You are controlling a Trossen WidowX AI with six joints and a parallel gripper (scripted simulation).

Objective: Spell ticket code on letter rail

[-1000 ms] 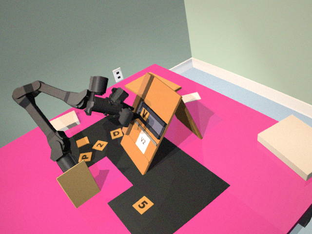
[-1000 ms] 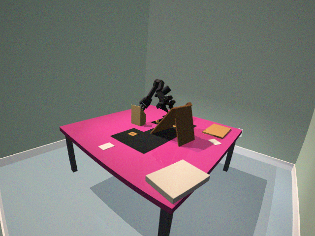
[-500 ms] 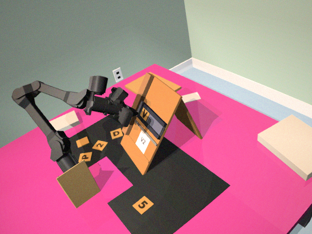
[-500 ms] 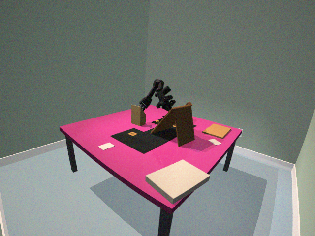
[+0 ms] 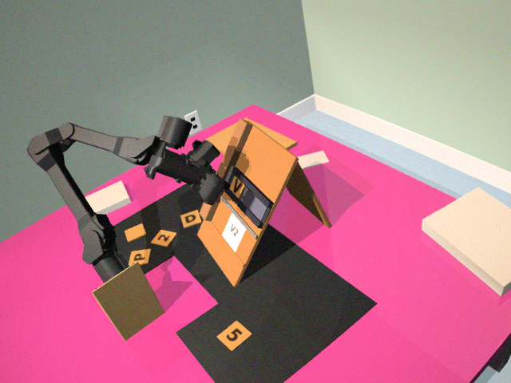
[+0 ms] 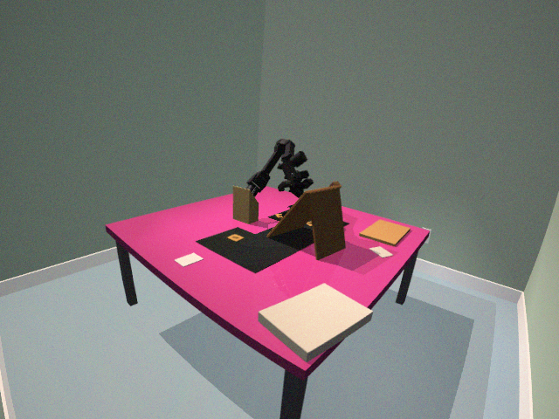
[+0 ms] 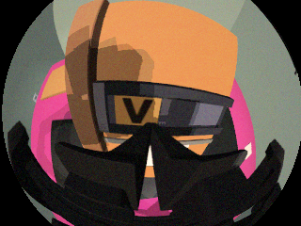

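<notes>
The orange board [image 5: 268, 152] [image 6: 328, 221] [image 7: 174, 47] leans upright with the dark rail [image 5: 267, 215] [image 7: 198, 92] across it. The V tile [image 5: 236, 187] [image 7: 136, 110] sits upright in the rail's left part, with a small gap to its left. The rail's right part holds no tile. The ticket [image 5: 234, 230] below reads V2. My gripper [image 5: 226, 187] [image 7: 150, 127] is shut and empty, its tips at the rail's lower edge, just below the V tile's right side. Tiles 2 [image 5: 164, 238], D [image 5: 190, 218], P [image 5: 139, 257] and 5 [image 5: 234, 335] lie on the black mat [image 5: 309, 297].
A tile [image 5: 135, 232] with no visible letter lies near P. A brown block [image 5: 128, 302] [image 6: 244, 205] stands by the arm's base. A grey ledge runs between rail and ticket. A large cream slab [image 5: 470, 238] [image 6: 315, 318] lies at a table corner. An orange panel [image 6: 384, 231] lies behind the board.
</notes>
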